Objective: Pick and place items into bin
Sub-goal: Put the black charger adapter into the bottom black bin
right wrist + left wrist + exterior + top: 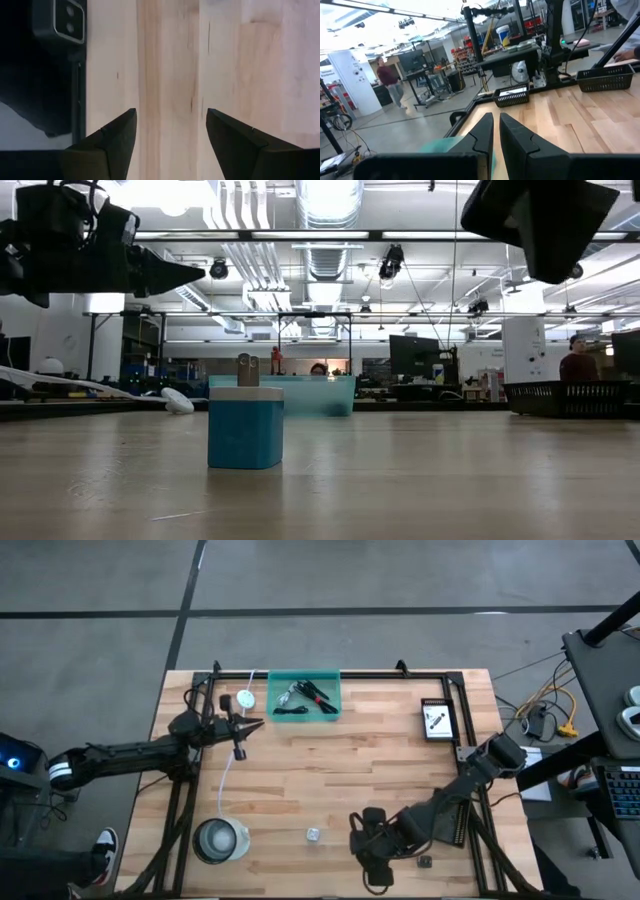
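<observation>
The teal bin (303, 695) stands at the table's far edge; a black cable and a grey-white cable lie in it. It also shows far back in the low view, as the bin (283, 395). A small blue block with a metal top (313, 835) (245, 425) stands on the wood near the front edge. My right gripper (368, 845) (170, 130) hangs open to the right of the block, pointing down over bare wood, with nothing between its fingers. My left gripper (250, 727) (495, 132) is shut and held level in the air, to the left of the bin.
A whitish round container (220, 840) stands at the near left. A white disc (245, 698) with a white cord lies left of the bin. A black perforated basket (438, 720) holding a white card sits at the far right. A small camera (67, 25) sits at the near edge.
</observation>
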### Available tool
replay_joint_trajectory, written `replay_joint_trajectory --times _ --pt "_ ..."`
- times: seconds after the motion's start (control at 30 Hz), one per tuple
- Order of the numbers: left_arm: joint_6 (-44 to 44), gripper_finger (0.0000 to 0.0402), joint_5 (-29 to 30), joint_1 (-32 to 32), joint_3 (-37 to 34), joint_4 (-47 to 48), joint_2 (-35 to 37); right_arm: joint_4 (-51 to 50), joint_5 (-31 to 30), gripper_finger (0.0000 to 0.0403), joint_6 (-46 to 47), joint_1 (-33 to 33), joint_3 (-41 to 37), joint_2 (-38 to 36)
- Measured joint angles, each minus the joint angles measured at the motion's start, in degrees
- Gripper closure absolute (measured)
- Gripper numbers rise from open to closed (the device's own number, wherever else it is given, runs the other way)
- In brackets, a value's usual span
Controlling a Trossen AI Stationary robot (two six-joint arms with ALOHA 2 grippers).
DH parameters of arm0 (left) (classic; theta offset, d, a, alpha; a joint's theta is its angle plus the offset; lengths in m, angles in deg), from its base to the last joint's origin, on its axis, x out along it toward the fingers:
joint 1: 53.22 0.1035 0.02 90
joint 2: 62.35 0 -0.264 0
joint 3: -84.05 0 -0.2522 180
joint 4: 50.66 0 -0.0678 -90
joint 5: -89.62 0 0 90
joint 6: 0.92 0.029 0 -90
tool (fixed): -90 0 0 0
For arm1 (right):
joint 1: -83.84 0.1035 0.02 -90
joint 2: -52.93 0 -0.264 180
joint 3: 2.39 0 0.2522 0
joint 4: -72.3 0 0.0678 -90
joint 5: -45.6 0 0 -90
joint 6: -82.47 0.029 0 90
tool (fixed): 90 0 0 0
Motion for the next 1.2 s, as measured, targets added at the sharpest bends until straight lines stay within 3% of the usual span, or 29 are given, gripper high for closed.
replay_joint_trajectory --times 0.33,0.57,0.97,1.2 --pt "-0.02 0.0386 0.00 0.01 0.00 -0.08 -2.73 -4.71 0.76 0.0179 -1.91 1.16 0.10 -0.02" --pt "-1.47 0.0386 0.02 0.00 0.00 -0.08 -3.13 -5.20 6.32 0.0179 -2.15 1.72 0.10 -0.02" --pt "-2.96 0.0386 0.02 0.02 0.00 -0.61 -3.39 -7.61 6.53 0.0179 -3.40 5.71 0.10 -0.09" --pt "-2.96 0.0386 0.00 0.02 0.04 -2.00 -3.40 -7.60 6.02 0.0179 1.12 7.20 0.10 -0.09"
